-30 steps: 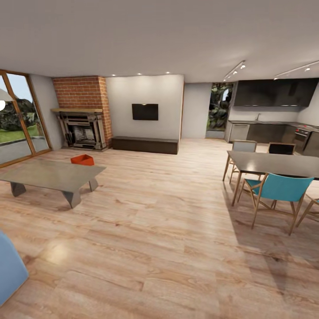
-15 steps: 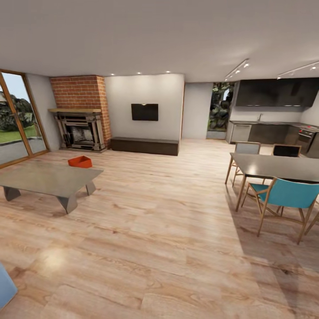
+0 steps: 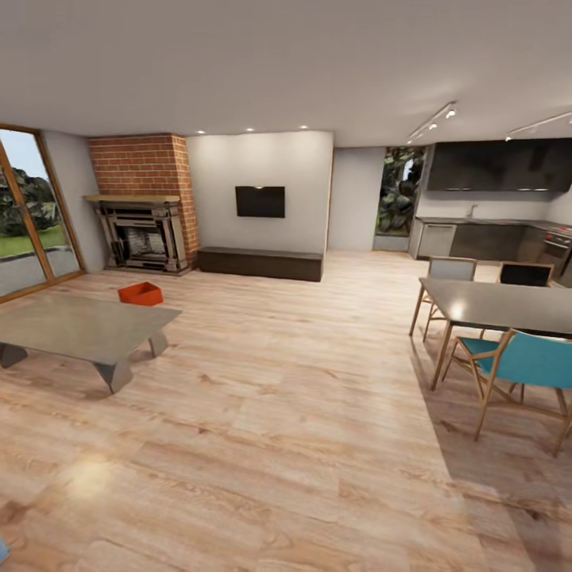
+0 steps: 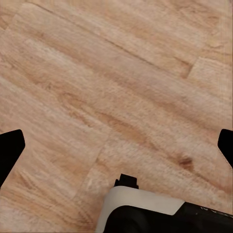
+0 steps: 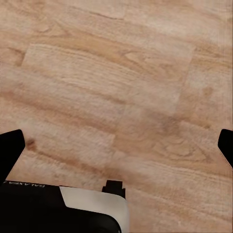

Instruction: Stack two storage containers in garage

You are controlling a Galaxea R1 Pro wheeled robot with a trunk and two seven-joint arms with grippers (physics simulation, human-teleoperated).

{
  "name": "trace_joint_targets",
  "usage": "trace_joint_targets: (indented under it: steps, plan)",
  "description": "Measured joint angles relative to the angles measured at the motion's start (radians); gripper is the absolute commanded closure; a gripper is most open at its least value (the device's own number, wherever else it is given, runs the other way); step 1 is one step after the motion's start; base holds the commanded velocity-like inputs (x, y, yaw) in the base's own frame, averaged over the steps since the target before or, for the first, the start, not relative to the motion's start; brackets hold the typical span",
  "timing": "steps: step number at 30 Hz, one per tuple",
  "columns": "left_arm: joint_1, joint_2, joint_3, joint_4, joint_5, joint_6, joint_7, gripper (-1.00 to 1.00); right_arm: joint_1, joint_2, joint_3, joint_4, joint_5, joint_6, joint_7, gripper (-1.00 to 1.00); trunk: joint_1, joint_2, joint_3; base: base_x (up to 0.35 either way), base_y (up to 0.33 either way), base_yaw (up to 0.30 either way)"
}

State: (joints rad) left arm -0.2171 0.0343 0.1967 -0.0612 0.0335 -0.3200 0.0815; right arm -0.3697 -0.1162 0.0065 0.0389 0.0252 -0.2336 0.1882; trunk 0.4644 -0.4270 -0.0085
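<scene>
Orange-red lidless storage container [image 3: 141, 294] sits on light wood-plank floor [image 3: 278, 413] beyond the grey coffee table [image 3: 79, 326], far ahead-left; both end effectors [image 4: 116, 148] [image 5: 116, 148] spread wide, empty.

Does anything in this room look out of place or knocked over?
Only the orange-red storage container looks odd: it sits alone on the wood-plank floor behind the coffee table, near the brick fireplace. Nothing seems spilled or toppled.
</scene>
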Motion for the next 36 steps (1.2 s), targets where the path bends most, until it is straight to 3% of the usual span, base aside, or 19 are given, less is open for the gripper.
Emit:
trace_joint_targets:
  steps: [36]
  plan:
    - [0.0, 0.001, -0.001, 0.0, 0.0, 0.0, 0.0, -1.0, 0.0, 0.0, 0.0, 0.0, 0.001, -0.001, 0.0, -1.0, 0.0, 0.0, 0.0, 0.322, 0.0, 0.023]
